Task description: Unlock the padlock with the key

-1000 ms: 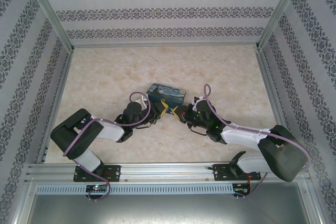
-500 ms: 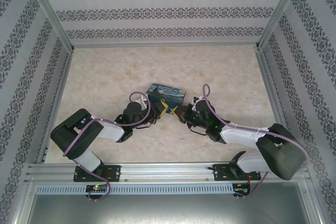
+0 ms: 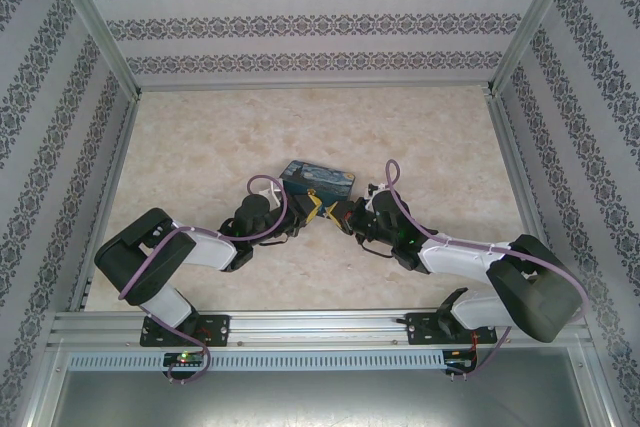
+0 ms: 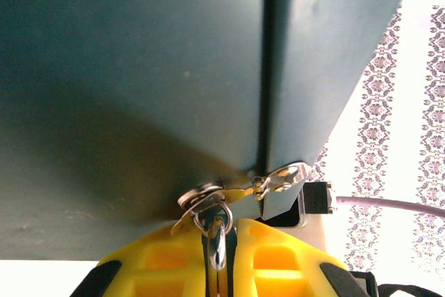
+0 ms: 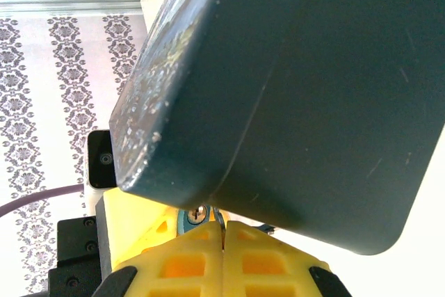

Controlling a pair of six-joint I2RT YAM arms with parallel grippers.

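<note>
The blue padlock [image 5: 192, 216] shows its round keyhole face just under the dark painted box [image 5: 292, 102]. Its silvery shackle [image 4: 217, 238] hangs through the staple of the box's metal hasp [image 4: 281, 179]. My left gripper [image 4: 222, 226] is shut on the padlock, yellow fingers on either side of it. My right gripper [image 5: 224, 229] is shut on the slim dark key [image 5: 220, 218], whose tip sits just right of the keyhole and outside it. In the top view the left gripper [image 3: 311, 207] and right gripper [image 3: 334, 215] meet at the front of the box [image 3: 318, 178].
The box stands mid-table on the beige marbled table top [image 3: 200, 147]. Patterned walls with metal frame rails [image 3: 105, 177] close in the sides and back. Both arms are folded low in front of the box.
The right arm's elbow has crept slightly to the left. Both grippers and the box stay where they were.
</note>
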